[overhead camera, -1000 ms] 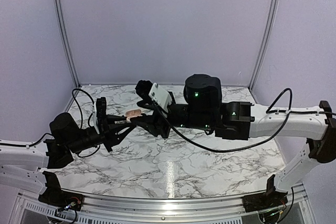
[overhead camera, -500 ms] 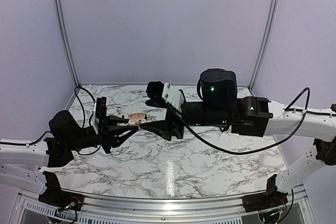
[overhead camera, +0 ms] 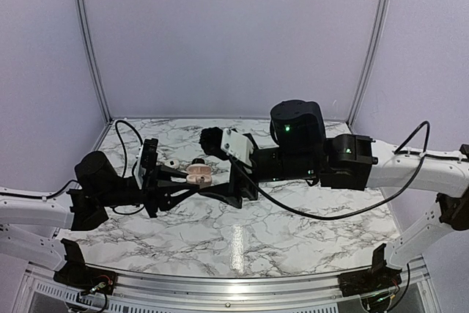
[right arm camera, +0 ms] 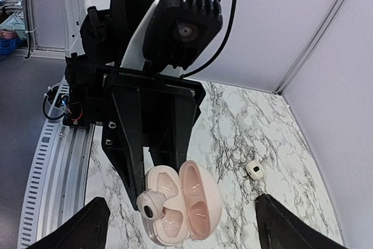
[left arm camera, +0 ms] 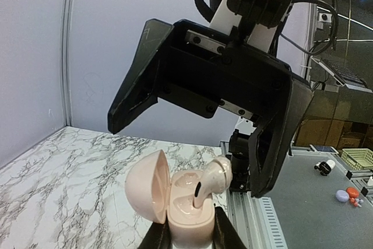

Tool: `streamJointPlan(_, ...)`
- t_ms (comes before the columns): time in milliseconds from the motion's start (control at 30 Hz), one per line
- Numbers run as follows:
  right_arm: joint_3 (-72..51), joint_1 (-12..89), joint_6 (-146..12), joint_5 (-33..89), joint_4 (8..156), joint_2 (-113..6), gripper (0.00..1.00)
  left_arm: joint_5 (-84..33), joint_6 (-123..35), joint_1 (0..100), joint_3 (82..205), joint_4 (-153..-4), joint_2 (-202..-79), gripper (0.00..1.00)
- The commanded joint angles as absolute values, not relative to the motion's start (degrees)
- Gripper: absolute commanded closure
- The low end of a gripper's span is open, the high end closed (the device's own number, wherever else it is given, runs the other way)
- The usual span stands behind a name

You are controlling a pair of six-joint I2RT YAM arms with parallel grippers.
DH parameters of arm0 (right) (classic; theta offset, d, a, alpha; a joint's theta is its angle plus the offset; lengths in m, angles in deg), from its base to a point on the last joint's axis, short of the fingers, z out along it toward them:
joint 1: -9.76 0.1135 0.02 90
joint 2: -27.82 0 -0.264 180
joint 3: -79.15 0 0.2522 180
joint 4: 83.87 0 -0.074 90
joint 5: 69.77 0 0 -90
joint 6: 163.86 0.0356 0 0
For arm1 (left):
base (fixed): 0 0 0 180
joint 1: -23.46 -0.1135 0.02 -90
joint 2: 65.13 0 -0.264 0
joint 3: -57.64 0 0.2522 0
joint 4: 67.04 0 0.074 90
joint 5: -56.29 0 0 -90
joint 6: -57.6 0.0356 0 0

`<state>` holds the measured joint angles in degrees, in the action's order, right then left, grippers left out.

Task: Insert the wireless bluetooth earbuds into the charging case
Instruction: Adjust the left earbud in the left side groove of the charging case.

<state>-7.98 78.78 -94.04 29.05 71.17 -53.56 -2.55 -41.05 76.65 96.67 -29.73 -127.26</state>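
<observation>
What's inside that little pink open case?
One pink earbud stands tilted in the case, not pushed fully down. The slot beside it looks empty. The left hand grips and covers the case's bottom.

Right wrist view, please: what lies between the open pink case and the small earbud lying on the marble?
Only bare marble table shows between the charging case and the loose earbud, as seen in the right wrist view.

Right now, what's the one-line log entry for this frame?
left gripper: shut on open charging case | right gripper: open, facing case | earbud: tilted, stem in slot, not seated | second earbud: on table
</observation>
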Motion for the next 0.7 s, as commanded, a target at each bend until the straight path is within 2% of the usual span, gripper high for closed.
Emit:
streamJointPlan(0, -10.9, 77.9, -93.4, 30.1, 70.8, -53.6, 0.13, -0.1, -40.8, 76.5, 98.8, -27.3, -127.7, 1.00)
streamJointPlan(667, -13.4, 76.3, -92.1, 32.4, 71.0, -57.3, 0.13, 1.0, -40.1, 76.5, 99.2, -27.3, -128.4, 1.00)
